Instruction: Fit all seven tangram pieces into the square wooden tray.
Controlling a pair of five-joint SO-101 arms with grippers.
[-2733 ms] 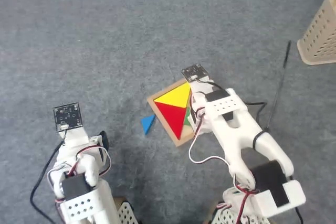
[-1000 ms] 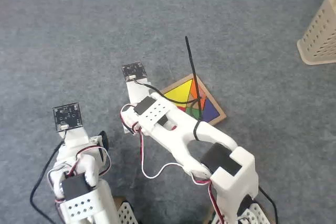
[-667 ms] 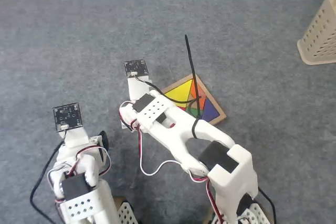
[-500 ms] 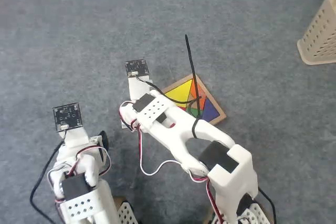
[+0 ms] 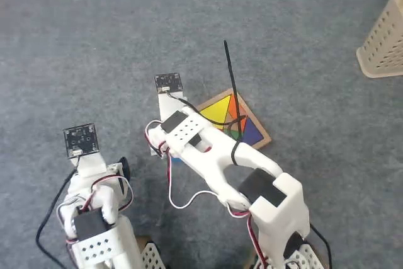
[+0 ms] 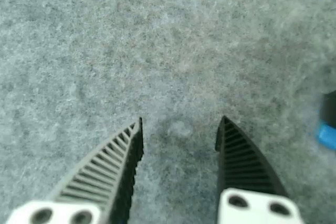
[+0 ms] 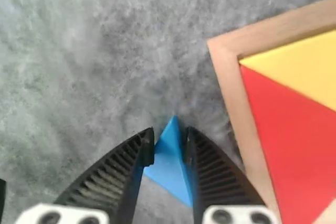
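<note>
Blue triangle [image 7: 170, 163] is the only piece I see outside, on the carpet just beside the wooden tray [image 7: 224, 72] corner, pinched by the right gripper [image 7: 169, 129]. Tray looks mostly filled, arm hides part. Left gripper [image 6: 181, 121] spread, empty.

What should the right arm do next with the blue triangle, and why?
Probably lift it slightly: the right gripper looks shut on the blue triangle, which lies on the carpet just outside the corner of the wooden tray.
</note>
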